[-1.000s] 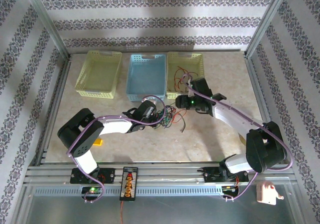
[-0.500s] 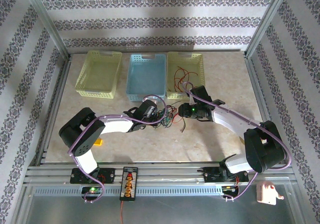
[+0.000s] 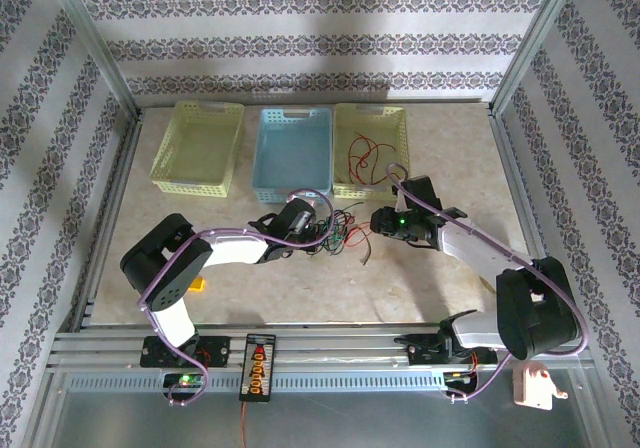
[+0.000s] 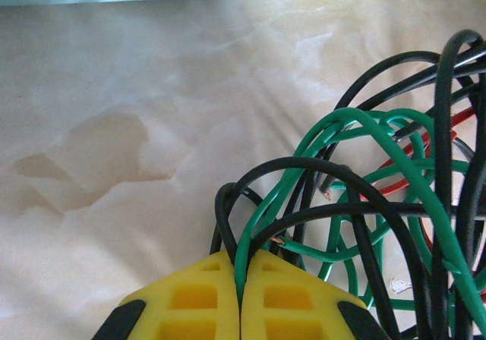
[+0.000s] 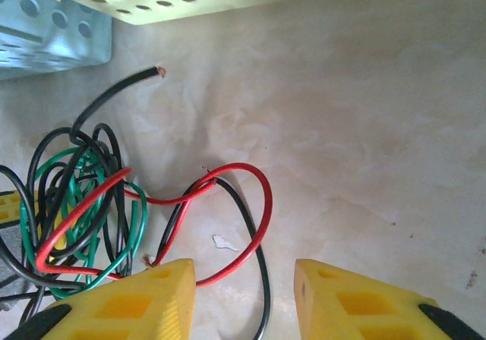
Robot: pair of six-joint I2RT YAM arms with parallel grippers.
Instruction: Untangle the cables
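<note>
yellow pads of the left gripper [image 4: 241, 258] are pressed flat together, and a green strand of the cables [image 4: 395, 226] runs into the seam between them, so i'd say it has the bundle pinched. right beyond those tips the black and green loops pile up into one knot on the pale table [image 4: 114, 89].

the right gripper [image 5: 244, 279] stands with its fingers parted, a clear gap between them and nothing clamped. a red loop [image 5: 262, 196] lies on the table just ahead of that gap, with a black strand [image 5: 254, 230] running through it alongside. neither one touches a pad, as far as i can see.

from above, the knot sits mid-table between the two grippers, the left one at its left edge and the right one just to its right. the red loop trails out of the knot's right side, so the right arm is clearly the nearer. its length runs roughly left to right, away from the pinned end. the green basket [image 3: 402, 128] with red wires in it and the blue basket [image 3: 293, 115] sit on the far side.
</note>
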